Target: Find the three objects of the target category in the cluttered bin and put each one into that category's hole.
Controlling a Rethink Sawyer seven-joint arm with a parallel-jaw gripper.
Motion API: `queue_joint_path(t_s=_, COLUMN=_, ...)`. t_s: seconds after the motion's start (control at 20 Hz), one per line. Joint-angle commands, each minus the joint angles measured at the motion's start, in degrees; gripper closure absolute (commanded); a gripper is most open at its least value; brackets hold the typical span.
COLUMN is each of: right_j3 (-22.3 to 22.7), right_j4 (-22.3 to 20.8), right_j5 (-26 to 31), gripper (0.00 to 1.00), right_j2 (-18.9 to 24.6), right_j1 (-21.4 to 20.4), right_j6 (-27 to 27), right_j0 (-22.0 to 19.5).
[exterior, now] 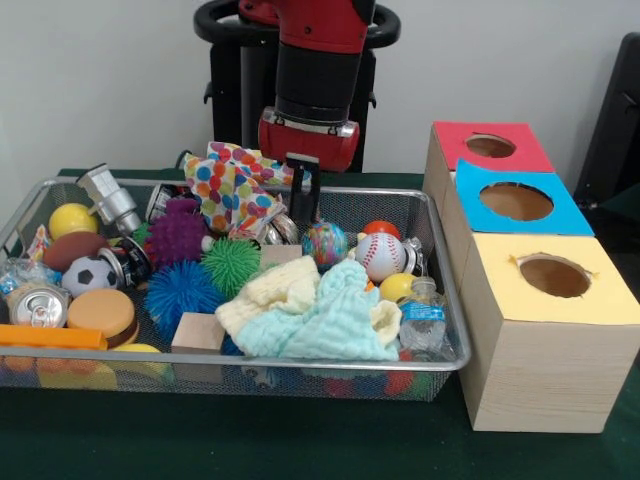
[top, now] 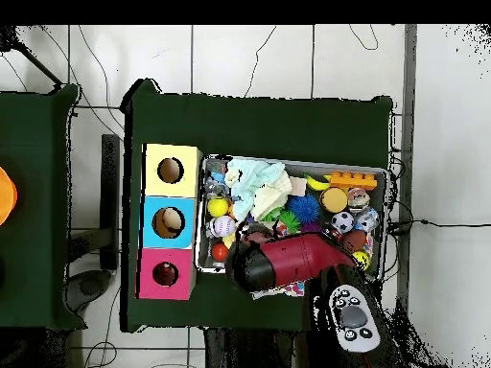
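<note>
The claw (exterior: 303, 200) hangs just behind the multicoloured ball (exterior: 324, 242) in the bin (exterior: 440, 300).

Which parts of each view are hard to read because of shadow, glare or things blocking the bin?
Front view: even light; the hole in the yellow-topped wooden box is tan inside; the gripper hangs over the wire mesh bin, its tips blurred against the clutter. Overhead view: the red and black arm hides the bin's lower edge, and a white glare patch marks the floor at right.
</note>
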Motion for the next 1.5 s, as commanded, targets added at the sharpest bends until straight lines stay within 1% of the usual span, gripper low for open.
queue_joint_path(t_s=0.05, right_j3=2.38, right_j4=1.04, right_j5=0.48, gripper=1.0, right_j2=4.19, right_j1=1.37, right_j6=1.36, right_j0=0.75)
queue_joint_path(t_s=0.25, right_j3=1.63, right_j4=0.5, right_j5=-1.83, gripper=1.0, right_j2=3.86, right_j1=3.75, right_j6=2.31, right_j0=1.19)
queue_joint_path(t_s=0.4, right_j3=1.94, right_j4=0.55, right_j5=-2.28, gripper=1.0, right_j2=3.4, right_j1=4.21, right_j6=2.9, right_j0=1.74)
queue_joint_path(t_s=0.6, right_j3=3.18, right_j4=1.04, right_j5=-2.96, gripper=1.0, right_j2=1.9, right_j1=4.9, right_j6=5.02, right_j0=3.54)
queue_joint_path(t_s=0.85, right_j3=5.12, right_j4=0.96, right_j5=-6.64, gripper=1.0, right_j2=-0.54, right_j1=5.95, right_j6=7.92, right_j0=5.93)
queue_joint_path(t_s=1.05, right_j3=5.84, right_j4=0.56, right_j5=-7.1, gripper=1.0, right_j2=-0.94, right_j1=5.99, right_j6=6.68, right_j0=6.13)
queue_joint_path(t_s=1.25, right_j3=6.25, right_j4=1.05, right_j5=-7.56, gripper=1.0, right_j2=-1.68, right_j1=5.69, right_j6=6.66, right_j0=6.76)
queue_joint_path(t_s=1.3, right_j3=6.31, right_j4=1.2, right_j5=-7.66, gripper=0.0, right_j2=-1.78, right_j1=5.66, right_j6=6.36, right_j0=6.93)
queue_joint_path(t_s=1.5, right_j3=5.85, right_j4=1.04, right_j5=-7.58, gripper=0.0, right_j2=-0.98, right_j1=5.83, right_j6=5.42, right_j0=6.27)
